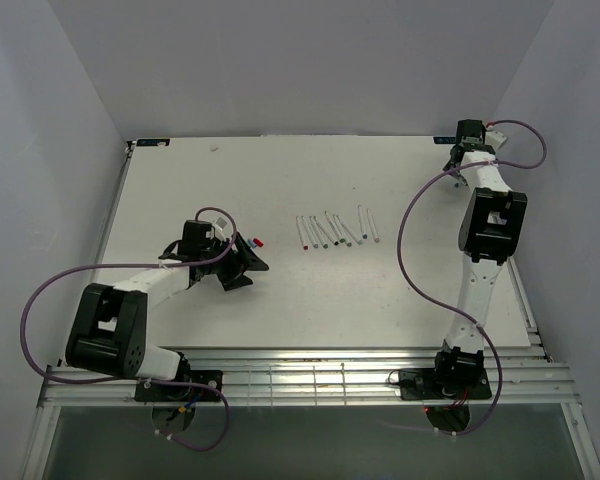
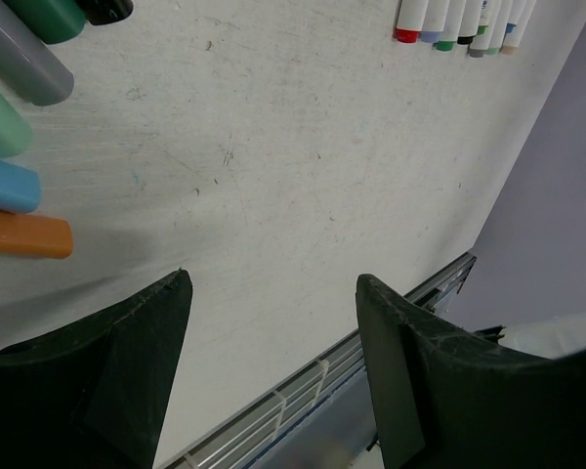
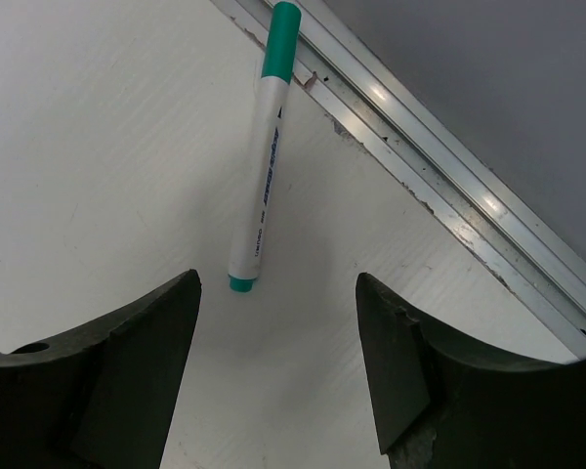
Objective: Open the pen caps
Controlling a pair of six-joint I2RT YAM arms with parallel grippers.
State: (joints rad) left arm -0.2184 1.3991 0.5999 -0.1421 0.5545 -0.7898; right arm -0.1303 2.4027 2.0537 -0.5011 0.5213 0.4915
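Pen caps [image 2: 24, 234]: several loose coloured ones lie on the desk [image 1: 310, 310], left of its centre, just beside each other.
Teal cap [image 3: 281, 39]: still on its white pen [image 3: 261, 166], by the far right corner of the desk, capped end just beside the edge rail [image 3: 449, 186].
Row of pens [image 1: 335, 230]: at the desk's centre, coloured ends toward the near edge.
Right pincer [image 3: 275, 293]: wide open and empty, hanging above the pen's end away from the rail, touching nothing.
Left pincer [image 2: 271, 293]: wide open and empty, over bare desk near the loose caps.
Handling: light, stiff, smooth plastic; I judge it will roll and slip easily, and the cap is probably a snug push fit.
Hold: 1 pincer across the barrel's middle to pin it, the other around the cap's side, away from its rim; pull straight along the pen.
Risk: a skewed pull could flick the pen off the desk's far edge.
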